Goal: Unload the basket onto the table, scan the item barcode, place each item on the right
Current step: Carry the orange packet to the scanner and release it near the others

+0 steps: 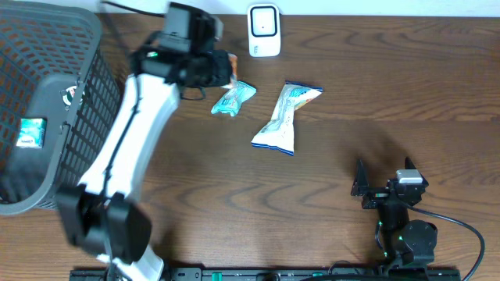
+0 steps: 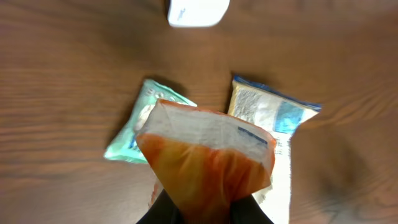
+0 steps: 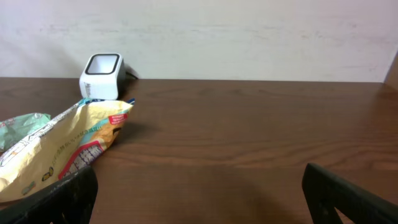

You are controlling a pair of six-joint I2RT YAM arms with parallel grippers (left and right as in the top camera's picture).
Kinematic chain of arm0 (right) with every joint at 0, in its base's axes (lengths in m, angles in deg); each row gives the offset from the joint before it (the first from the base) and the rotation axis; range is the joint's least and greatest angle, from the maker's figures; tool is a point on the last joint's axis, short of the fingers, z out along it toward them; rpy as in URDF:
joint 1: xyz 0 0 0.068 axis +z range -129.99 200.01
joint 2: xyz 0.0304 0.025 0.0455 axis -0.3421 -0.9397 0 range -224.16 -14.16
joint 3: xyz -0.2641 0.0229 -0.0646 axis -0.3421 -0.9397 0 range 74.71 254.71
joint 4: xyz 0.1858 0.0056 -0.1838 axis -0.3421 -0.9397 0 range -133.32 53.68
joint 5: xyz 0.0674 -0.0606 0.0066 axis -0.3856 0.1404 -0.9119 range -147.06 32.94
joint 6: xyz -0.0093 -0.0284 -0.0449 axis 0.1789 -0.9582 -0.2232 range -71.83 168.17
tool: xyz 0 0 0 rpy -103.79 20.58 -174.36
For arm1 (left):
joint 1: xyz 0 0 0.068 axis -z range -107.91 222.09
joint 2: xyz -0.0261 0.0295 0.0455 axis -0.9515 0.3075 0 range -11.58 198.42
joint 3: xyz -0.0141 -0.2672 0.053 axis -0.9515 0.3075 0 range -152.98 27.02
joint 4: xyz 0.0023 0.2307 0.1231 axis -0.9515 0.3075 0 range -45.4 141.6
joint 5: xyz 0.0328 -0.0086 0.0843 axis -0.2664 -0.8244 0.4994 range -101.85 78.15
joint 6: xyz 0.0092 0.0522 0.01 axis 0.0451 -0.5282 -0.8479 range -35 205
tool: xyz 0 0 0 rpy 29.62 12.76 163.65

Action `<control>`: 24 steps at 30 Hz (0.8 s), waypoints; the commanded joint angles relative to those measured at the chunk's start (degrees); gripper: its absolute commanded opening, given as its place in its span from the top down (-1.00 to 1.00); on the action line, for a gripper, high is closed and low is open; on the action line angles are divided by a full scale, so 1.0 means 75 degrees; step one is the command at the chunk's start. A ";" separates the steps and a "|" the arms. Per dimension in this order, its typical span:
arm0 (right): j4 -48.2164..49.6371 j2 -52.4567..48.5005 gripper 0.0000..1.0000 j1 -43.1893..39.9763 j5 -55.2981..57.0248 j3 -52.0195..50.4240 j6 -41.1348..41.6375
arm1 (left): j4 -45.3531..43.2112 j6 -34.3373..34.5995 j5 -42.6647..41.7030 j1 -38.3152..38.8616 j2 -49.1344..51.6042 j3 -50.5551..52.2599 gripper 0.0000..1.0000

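My left gripper (image 2: 202, 214) is shut on an orange snack packet (image 2: 205, 162), which hangs above the table with its white top edge facing away. In the overhead view this gripper (image 1: 221, 74) is at the back of the table, just left of the white barcode scanner (image 1: 264, 31), and only a sliver of the orange packet (image 1: 230, 72) shows. The scanner (image 2: 198, 11) sits at the top edge of the left wrist view. My right gripper (image 1: 383, 187) rests open near the front right, with nothing between its fingers (image 3: 68, 196).
A teal packet (image 1: 233, 98) and a longer white-and-yellow packet (image 1: 285, 117) lie on the wood table below the held packet. A dark mesh basket (image 1: 47, 101) with a small packet inside stands at the far left. The scanner (image 3: 101, 76) stands against the back wall.
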 commanded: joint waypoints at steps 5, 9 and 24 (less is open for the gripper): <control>-0.0026 0.0032 -0.99 0.0026 0.0009 -0.0020 0.0085 | -0.0233 0.0015 0.0070 0.0525 0.1419 -0.0087 0.74; -0.0026 0.0032 -0.99 0.0026 0.0009 -0.0020 0.0085 | -0.0201 0.0012 0.0070 0.0720 0.1801 -0.0076 0.14; -0.0026 0.0032 -0.99 0.0026 0.0009 -0.0020 0.0085 | -0.0420 -0.0166 0.0070 0.0125 0.0233 -0.0137 -0.39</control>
